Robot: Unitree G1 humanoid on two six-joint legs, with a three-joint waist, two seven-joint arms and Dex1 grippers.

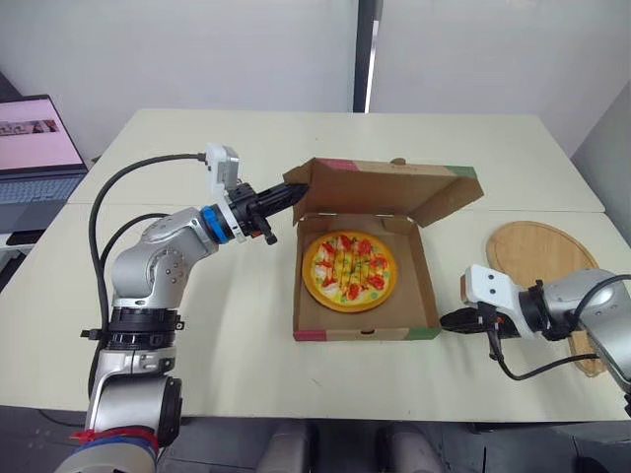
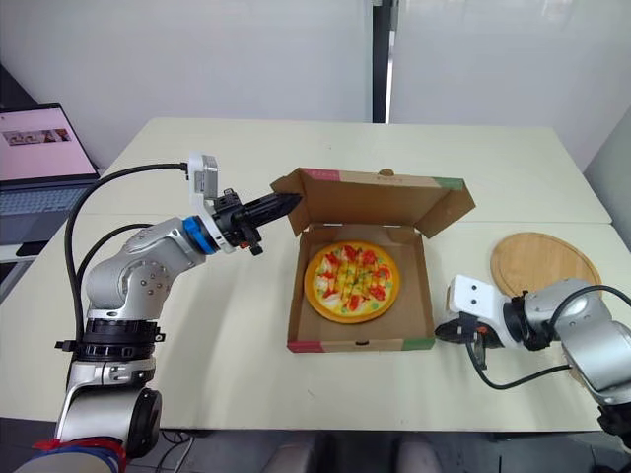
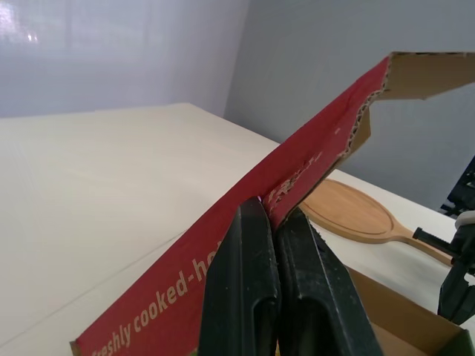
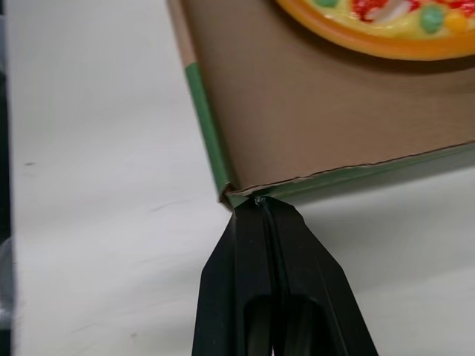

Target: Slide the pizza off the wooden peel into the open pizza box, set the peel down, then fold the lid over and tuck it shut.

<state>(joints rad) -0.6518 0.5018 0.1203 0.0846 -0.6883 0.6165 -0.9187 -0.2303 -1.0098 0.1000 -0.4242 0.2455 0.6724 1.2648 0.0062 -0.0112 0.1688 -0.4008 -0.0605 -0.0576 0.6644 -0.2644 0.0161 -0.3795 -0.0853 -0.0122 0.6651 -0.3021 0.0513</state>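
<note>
The pizza [image 1: 349,270] lies inside the cardboard pizza box [image 1: 365,333] at the table's middle. Its lid [image 1: 385,187] stands half raised at the far side, side flaps hanging. My left gripper [image 1: 296,189] is shut, its tips pressed against the lid's left corner; the left wrist view shows the fingers [image 3: 256,245] closed against the lid's red printed face [image 3: 312,167]. My right gripper [image 1: 446,319] is shut with nothing in it, its tip [image 4: 257,202] touching the box's near right corner [image 4: 226,189]. The wooden peel [image 1: 537,251] lies flat on the table, right of the box.
A laptop [image 1: 35,148] sits open at the far left, off the table's edge. A seam [image 1: 148,204] joins two tables behind the box. My right arm [image 1: 582,310] rests over the peel's near edge.
</note>
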